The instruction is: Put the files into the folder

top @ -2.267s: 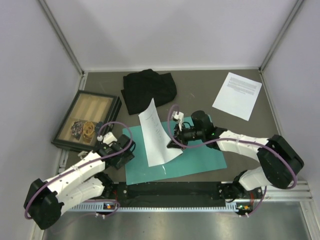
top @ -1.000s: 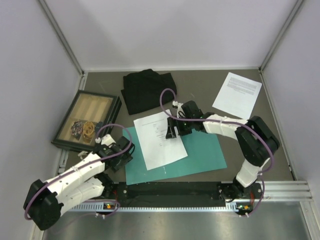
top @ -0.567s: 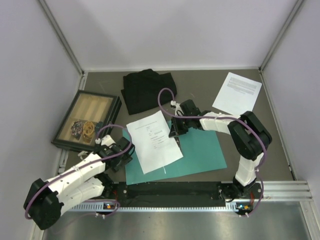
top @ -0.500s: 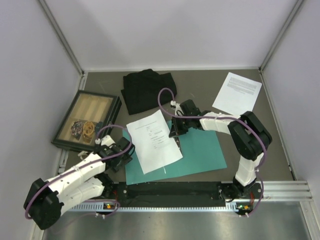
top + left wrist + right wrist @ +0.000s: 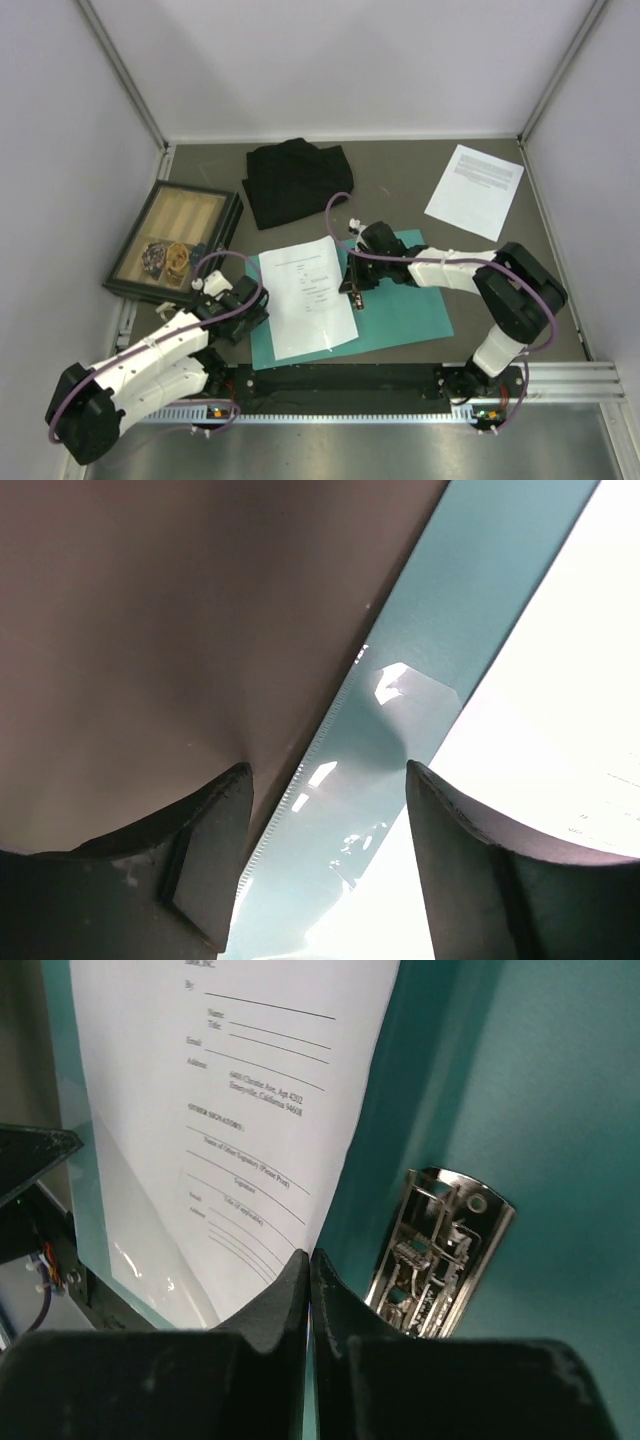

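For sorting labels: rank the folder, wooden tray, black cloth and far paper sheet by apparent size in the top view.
1. Teal folder
2. Wooden tray
3. Black cloth and far paper sheet, too alike to rank

Robot lab cell: plain white walls, aluminium posts, grey tabletop.

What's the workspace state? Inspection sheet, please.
Surface: grey-brown table.
Job's things: teal folder open flat; near sheet lying mostly over its left half; far sheet on table, far right, outside folder.
Clutter: black cloth, far centre; wooden tray, left, small items inside.
Grippers: left gripper open, astride folder's left edge; right gripper shut on near sheet's edge, beside metal clip.
Cables: purple cables loop off both arms.
Surroundings: white walls, metal frame posts.
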